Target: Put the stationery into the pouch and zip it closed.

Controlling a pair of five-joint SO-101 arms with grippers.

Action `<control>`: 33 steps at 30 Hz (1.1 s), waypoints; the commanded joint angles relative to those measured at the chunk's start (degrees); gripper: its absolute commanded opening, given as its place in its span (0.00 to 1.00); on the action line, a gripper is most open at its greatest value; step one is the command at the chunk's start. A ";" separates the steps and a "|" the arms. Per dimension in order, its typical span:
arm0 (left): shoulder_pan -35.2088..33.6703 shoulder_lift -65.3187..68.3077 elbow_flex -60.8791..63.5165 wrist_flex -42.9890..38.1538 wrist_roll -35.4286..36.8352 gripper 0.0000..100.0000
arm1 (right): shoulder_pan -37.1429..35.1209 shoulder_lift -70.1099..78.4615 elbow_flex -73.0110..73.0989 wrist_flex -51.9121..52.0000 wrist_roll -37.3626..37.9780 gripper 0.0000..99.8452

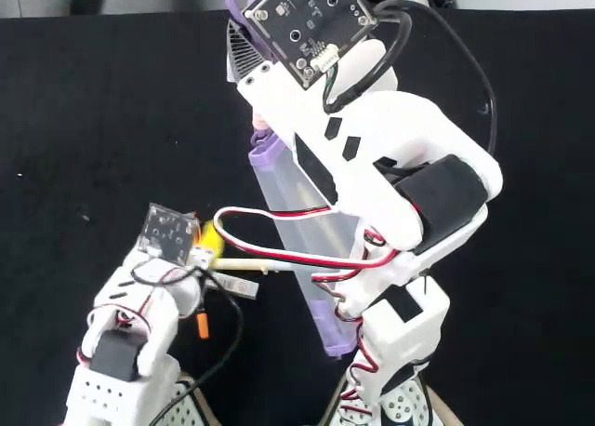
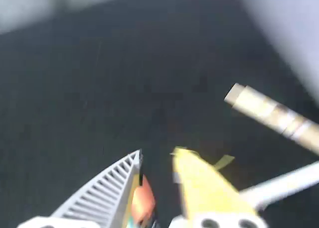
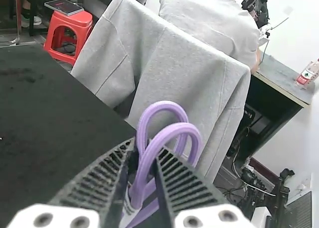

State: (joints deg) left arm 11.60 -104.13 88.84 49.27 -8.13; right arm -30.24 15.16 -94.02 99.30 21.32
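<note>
Right pincer (image 3: 145,149) clenches the pouch (image 1: 299,212) by its loop (image 3: 167,133), likely steadying it for loading; the left pincer (image 2: 159,156) I cannot tell.

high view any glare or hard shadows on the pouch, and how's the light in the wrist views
High view: even light, no hard shadows on the black table; the clear pouch shows a soft sheen, no glare. Left wrist view: dim, with a pale patch along one edge. Right wrist view: bright room behind, the purple loop in the right gripper jaws evenly lit.

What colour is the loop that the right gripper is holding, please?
Purple; the loop shows best in the right wrist view.
</note>
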 commanded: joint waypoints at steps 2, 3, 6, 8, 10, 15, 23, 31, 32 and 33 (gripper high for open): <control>10.86 -0.26 -6.37 -12.04 15.30 0.30 | -0.44 -2.33 -1.80 0.35 0.00 0.01; 12.18 -0.26 -7.34 -13.63 17.41 0.30 | -0.44 -2.15 -1.80 0.35 0.00 0.01; 13.14 -0.18 -10.59 -14.24 22.07 0.30 | 0.44 -1.98 -1.71 0.26 0.09 0.01; 10.86 -0.18 -11.30 -13.98 25.32 0.30 | 0.70 -1.98 -1.71 -0.09 0.09 0.01; 8.13 -0.18 -11.74 -14.07 27.34 0.31 | 1.32 -1.98 -1.71 -0.35 0.09 0.01; 8.84 -0.18 -12.70 -13.98 29.80 0.30 | 1.93 -1.98 -1.71 -0.53 0.09 0.01; 8.22 0.53 -2.77 -23.74 25.67 0.30 | 1.58 -2.51 -1.71 0.00 0.00 0.01; 10.24 20.48 -9.45 -30.07 25.49 0.30 | 1.58 -2.51 -1.71 0.35 0.00 0.01; 10.86 24.62 -12.44 -29.98 25.49 0.30 | 1.58 -2.51 -1.71 0.35 0.00 0.01; 11.38 29.01 -15.52 -29.98 25.58 0.30 | 1.58 -2.51 -1.71 0.35 0.00 0.01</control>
State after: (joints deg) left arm 20.75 -88.48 85.05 20.62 17.80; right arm -29.10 15.16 -94.02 99.30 21.32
